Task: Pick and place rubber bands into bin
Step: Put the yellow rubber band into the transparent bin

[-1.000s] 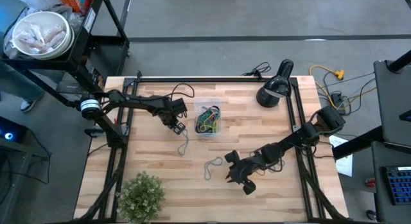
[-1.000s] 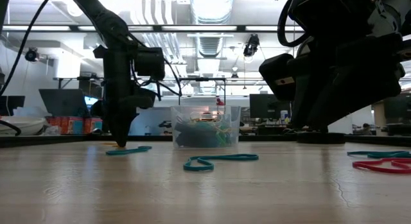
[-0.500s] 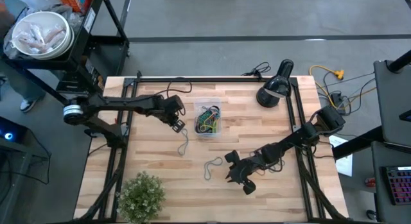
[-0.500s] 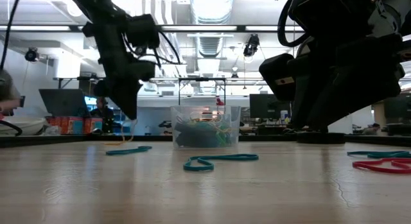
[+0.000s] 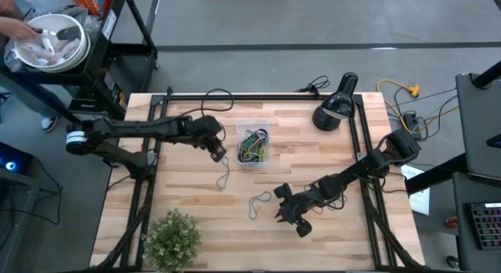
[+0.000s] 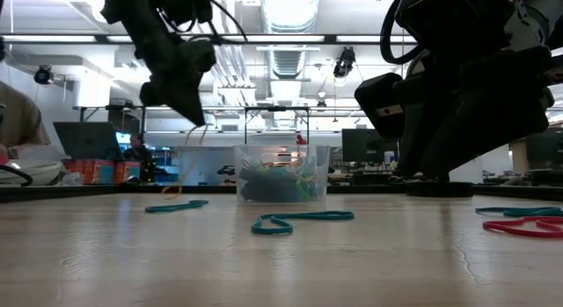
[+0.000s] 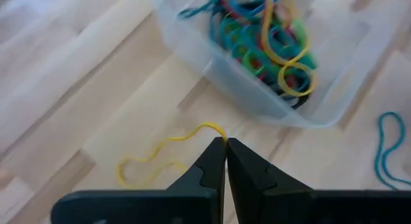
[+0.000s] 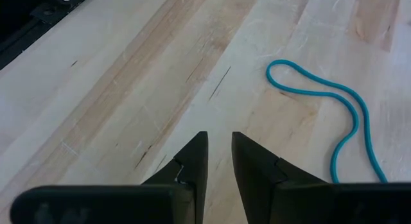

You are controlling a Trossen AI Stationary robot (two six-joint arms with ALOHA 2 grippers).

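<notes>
High view: left gripper (image 5: 220, 152) sits just left of the clear bin (image 5: 253, 142), which holds a tangle of rubber bands (image 5: 254, 145); right gripper (image 5: 286, 213) waits near the table's front, a teal band (image 5: 259, 202) beside it. Low view: left gripper is raised above the table, a yellow band (image 6: 180, 176) dangling from it. Left wrist view: fingers (image 7: 215, 161) pinched together on the yellow band, bin just beyond. Right wrist view: fingers (image 8: 196, 153) narrowly parted, holding nothing, above bare wood.
</notes>
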